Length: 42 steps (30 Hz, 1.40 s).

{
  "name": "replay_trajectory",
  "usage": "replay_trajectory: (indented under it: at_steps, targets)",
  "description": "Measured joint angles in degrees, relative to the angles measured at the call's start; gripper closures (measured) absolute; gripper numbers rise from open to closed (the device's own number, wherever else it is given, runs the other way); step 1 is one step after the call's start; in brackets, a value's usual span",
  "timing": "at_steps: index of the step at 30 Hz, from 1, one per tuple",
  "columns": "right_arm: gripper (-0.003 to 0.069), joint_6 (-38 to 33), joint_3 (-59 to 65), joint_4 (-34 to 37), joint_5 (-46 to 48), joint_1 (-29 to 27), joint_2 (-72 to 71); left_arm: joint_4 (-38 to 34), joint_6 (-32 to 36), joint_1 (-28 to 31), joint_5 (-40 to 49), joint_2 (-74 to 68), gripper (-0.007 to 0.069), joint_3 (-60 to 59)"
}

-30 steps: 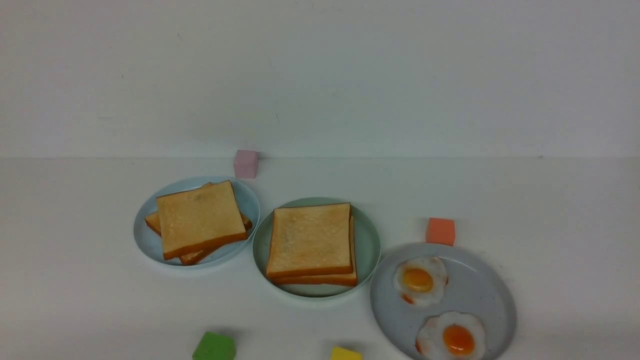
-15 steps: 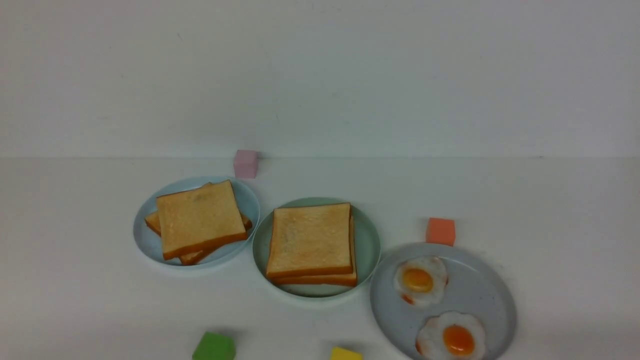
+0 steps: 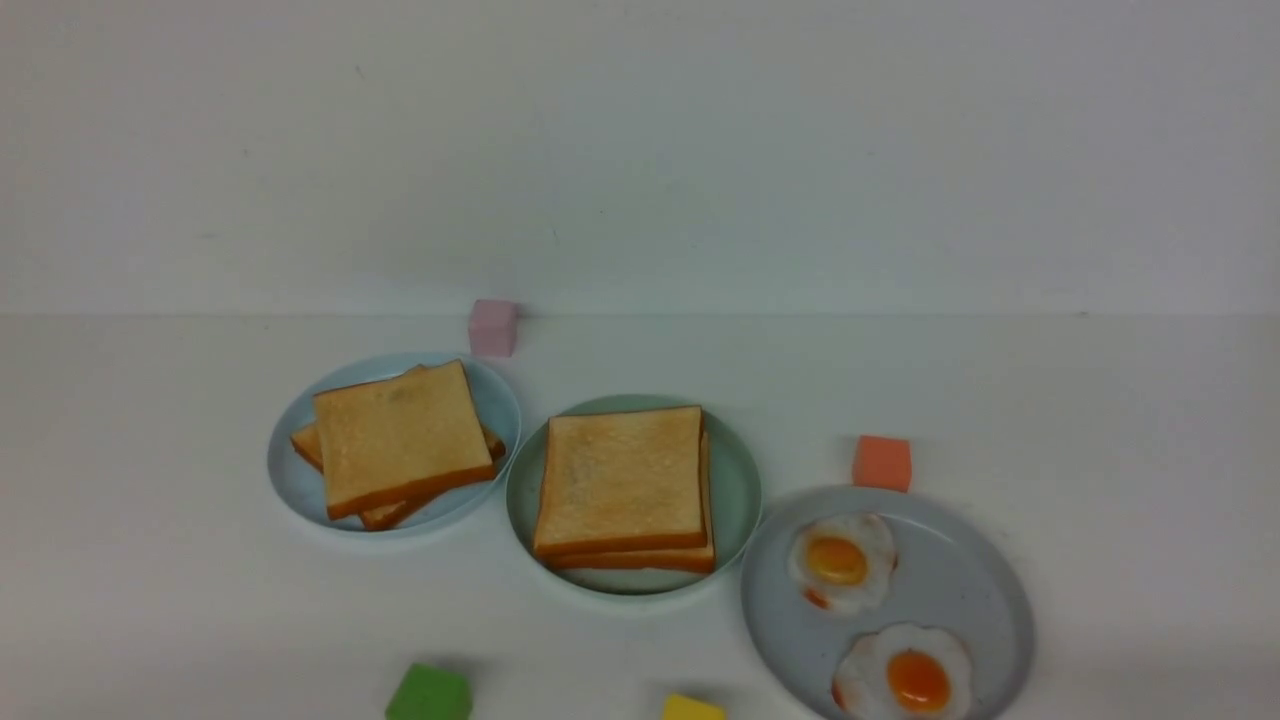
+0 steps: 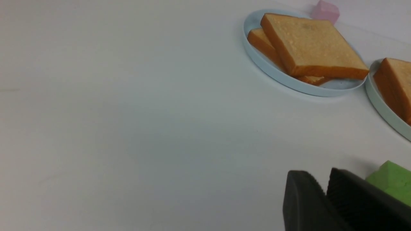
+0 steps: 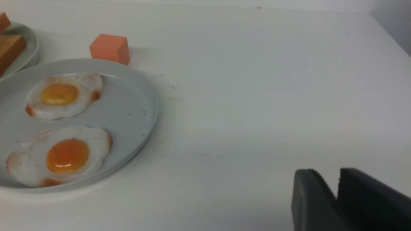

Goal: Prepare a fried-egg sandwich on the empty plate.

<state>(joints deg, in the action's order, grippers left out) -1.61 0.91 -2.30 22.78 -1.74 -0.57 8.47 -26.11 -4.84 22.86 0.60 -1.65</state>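
Left claw: (image 4: 319, 175) tips slightly parted, nothing seen between them; out of the front view.
Right claw: (image 5: 326, 175) tips slightly parted too, no food between them; likewise out of the front view.
Sandwich from claws: (image 3: 625, 480) forward of both, inward to the right from the left claw and to the left from the right claw; apart from each; which arm is nearer I cannot tell.
Long axis: none to speak of, the toasts being square; the top one sits slightly askew on the lower.
Mint plate: (image 3: 735, 500) bears the stacked toasts, within its rim; any egg between them is hidden.
Blue plate: (image 3: 300, 490) to the left, two loose toasts (image 3: 405, 435) crossed on it.
Grey plate: (image 3: 965, 600) to the right, two fried eggs (image 3: 836, 562) lying flat.
Progress: looks finished, if the egg is inside; the next move probably needs no grasp, only claws kept clear; a brush could slide the top toast.
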Motion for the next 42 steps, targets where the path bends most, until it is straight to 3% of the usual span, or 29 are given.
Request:
replay_trajectory:
  at_steps: [14,42]
  targets:
    - [0.0484,0.0,0.0,0.0,0.1,0.0,0.0,0.0,0.0,2.7,-0.1,0.0,0.0489,0.0]
    - [0.045,0.0,0.0,0.0,0.1,0.0,0.0,0.0,0.0,2.6,-0.1,0.0,0.046,0.0]
